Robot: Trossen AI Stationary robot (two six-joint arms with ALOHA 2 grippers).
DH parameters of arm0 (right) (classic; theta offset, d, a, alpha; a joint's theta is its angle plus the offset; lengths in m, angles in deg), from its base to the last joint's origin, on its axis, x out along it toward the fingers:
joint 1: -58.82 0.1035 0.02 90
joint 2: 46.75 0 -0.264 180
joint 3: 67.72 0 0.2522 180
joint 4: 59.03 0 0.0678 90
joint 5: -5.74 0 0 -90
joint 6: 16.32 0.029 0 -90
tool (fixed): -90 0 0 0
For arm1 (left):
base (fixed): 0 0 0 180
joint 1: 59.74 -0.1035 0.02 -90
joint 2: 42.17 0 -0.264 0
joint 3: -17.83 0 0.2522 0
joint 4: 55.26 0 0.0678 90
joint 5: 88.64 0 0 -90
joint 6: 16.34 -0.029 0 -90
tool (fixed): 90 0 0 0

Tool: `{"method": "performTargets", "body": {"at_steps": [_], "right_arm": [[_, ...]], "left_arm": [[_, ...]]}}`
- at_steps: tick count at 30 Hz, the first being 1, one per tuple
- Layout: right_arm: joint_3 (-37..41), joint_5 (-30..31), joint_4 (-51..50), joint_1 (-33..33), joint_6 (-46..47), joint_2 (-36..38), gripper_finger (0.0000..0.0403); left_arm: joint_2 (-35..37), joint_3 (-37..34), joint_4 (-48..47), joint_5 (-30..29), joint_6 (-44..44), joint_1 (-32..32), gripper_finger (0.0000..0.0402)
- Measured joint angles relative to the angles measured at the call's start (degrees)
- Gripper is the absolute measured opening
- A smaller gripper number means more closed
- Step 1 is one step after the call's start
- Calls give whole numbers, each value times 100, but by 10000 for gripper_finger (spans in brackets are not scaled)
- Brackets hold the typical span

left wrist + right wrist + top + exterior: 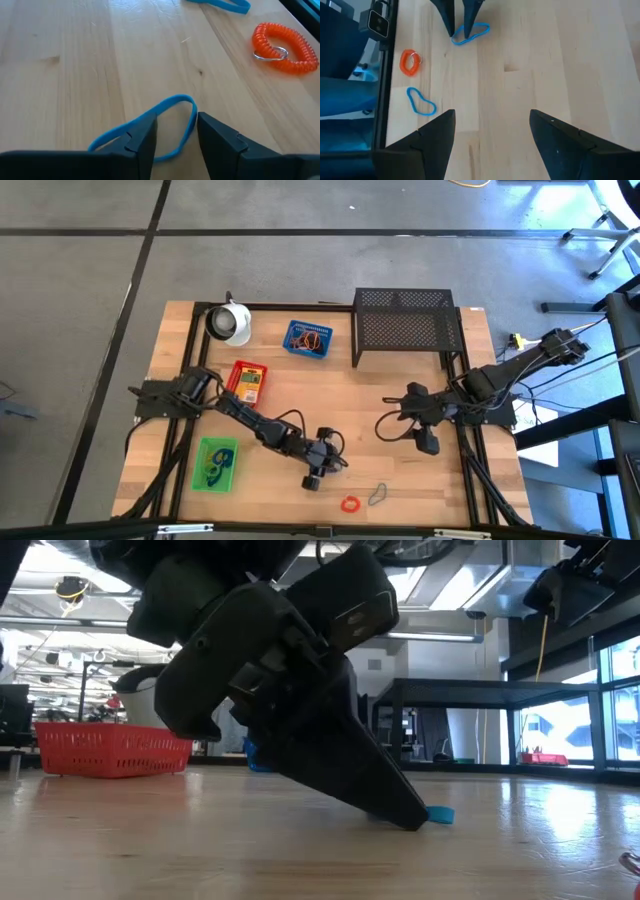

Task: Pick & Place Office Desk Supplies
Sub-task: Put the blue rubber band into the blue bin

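A blue band loop (pixel 172 107) lies flat on the wooden table (pixel 400 390), near its front edge. My left gripper (pixel 176 120) is open and slants down onto it. One finger stands inside the loop and the other over its outer strand, as the right wrist view also shows for the left gripper (pixel 459 31) and the band (pixel 475 31). In the low view its fingertips (pixel 405 815) reach the table beside the band (pixel 441 814). My right gripper (pixel 427 444) hangs open above the table's right half, holding nothing. My left gripper stands astride one strand of the blue band near its far end (pixel 192 112), slanting down from the table's left. The band lies flat and slack on the table. I cannot tell whether the fingers touch it.
An orange coil with a key ring (pixel 285 42) and a second blue band (pixel 421 101) lie near the front edge. The green tray (pixel 215 463), the red tray with a yellow box (pixel 247 380), the blue tray (pixel 307 338), a white cup (pixel 228 322) and the black mesh rack (pixel 405 325) stand farther back.
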Motion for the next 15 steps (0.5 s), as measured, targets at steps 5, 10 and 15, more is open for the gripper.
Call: {"method": "performTargets", "body": {"at_steps": [5, 10, 15], "right_arm": [[0, 140, 0, 0, 0, 0, 259], [0, 141, 0, 0, -21, 0, 259], [0, 142, 2, 0, -22, 0, 259]], "left_arm": [[7, 23, -352, 363, -305, -5, 90], [37, 39, -927, 819, -295, 15, 27], [54, -13, -612, 843, 365, -101, 4]]}}
